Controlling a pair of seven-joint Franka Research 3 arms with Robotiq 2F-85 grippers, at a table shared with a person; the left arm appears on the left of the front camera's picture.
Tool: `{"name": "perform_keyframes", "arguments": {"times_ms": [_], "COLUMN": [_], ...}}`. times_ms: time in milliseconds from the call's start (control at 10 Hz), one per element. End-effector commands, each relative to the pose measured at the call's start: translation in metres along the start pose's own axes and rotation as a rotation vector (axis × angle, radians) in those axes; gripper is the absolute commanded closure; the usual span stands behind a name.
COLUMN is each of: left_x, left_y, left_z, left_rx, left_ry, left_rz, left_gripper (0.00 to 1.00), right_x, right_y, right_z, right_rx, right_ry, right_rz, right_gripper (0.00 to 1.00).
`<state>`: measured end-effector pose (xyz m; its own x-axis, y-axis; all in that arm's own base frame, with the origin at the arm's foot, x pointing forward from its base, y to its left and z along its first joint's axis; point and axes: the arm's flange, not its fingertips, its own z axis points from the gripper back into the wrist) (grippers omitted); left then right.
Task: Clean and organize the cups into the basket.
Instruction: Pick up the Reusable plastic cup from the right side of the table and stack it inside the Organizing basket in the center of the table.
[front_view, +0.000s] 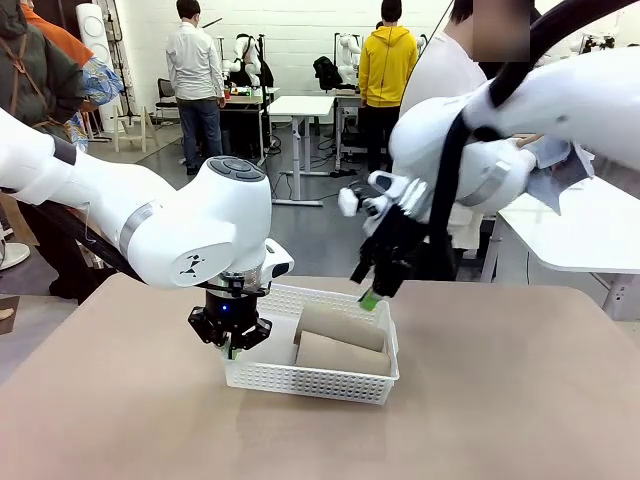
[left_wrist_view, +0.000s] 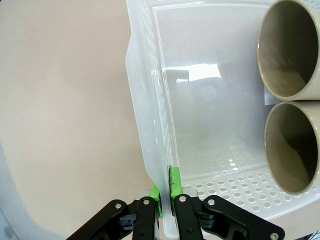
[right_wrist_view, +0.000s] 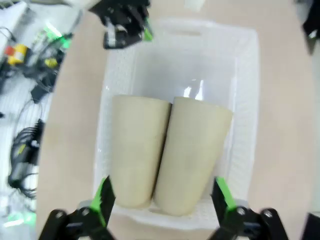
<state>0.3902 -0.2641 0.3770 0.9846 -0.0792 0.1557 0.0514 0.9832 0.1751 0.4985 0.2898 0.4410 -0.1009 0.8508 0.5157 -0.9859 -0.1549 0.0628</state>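
On the left, the left arm's black two-finger gripper (front_view: 232, 338) is pinching the left-hand wall of the shallow white perforated plastic basket (front_view: 312, 383). Its green pads are pressing together on the thin plastic, one finger inside and one outside. The basket is sitting near the middle of the tan table (front_view: 500, 410); that narrow pinch is probably the weak point, since any lift or drag from one edge would be flexing the wall, and the basket could be tilting or slipping free. Further right, two tan-brown matte handle-less tumblers, the nearer cup (front_view: 340, 353) and the farther cup (front_view: 338, 325), are lying on their sides in the basket's right half. They are touching each other, with their open mouths facing the clamped wall; being round, they could be rolling into the bare left half if the basket tips. On the right, the right arm's gripper (front_view: 375, 290) is moving fast well above the basket's right end, jaws spread wide and holding nothing. A careless descent would be knocking the tumblers or the flared rim; that would be shoving the basket against the other arm's grip.
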Motion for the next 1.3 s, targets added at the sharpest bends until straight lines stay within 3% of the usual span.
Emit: {"name": "perform_keyframes", "arguments": {"times_ms": [0, 500, 700, 900, 1200], "left_x": [-0.002, -0.002, -0.002, -0.002, -0.002], "left_y": [-0.001, -0.001, -0.001, -0.001, -0.001], "left_z": [-0.002, -0.002, -0.002, -0.002, -0.002], "left_rx": [0.009, 0.009, 0.009, 0.009, 0.009], "left_ry": [-0.001, -0.001, -0.001, -0.001, -0.001], "left_rz": [-0.005, -0.005, -0.005, -0.005, -0.005], "left_gripper": [0.98, 0.98, 0.98, 0.98, 0.98], "right_x": [-0.052, -0.204, -0.265, -0.329, -0.397], "right_y": [0.049, 0.156, 0.182, 0.195, 0.206], "right_z": [0.038, 0.148, 0.18, 0.18, 0.157], "right_rx": [-0.05, -0.285, -0.349, -0.359, -0.34], "right_ry": [-0.117, -0.485, -0.622, -0.705, -0.787], "right_rz": [0.007, -0.053, -0.084, -0.123, -0.086], "right_gripper": [0.0, 0.0, 0.0, 0.0, 0.0]}}
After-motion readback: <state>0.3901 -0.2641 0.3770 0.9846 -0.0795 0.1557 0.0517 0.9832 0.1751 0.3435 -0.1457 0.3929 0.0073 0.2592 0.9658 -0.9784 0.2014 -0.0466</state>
